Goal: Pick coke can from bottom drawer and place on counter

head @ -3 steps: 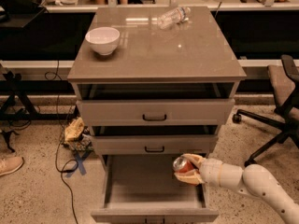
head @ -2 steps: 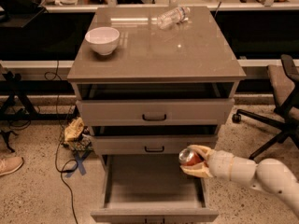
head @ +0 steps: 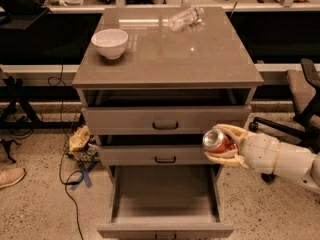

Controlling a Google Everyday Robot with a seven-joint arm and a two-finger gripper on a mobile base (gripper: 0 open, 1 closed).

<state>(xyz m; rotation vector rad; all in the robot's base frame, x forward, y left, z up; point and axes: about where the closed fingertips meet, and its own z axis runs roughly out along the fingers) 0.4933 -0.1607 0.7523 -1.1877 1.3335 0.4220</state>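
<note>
Hand (head: 220, 144) at 4 o'clock, just beside the middle drawer (head: 165, 156) front. It is clamped on the coke can (head: 216, 140), held sideways above the open bottom drawer (head: 165, 229).

Risk: the can clips the table's (head: 170, 59) overhanging front edge while rising, or slips.

Open room at table centre; bowl (head: 110, 42) at 10 o'clock, bottle (head: 185, 19) at 12.

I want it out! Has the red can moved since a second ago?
Yes. The coke can, held in the gripper, went up and right: from below the middle drawer's handle to above it.
</note>
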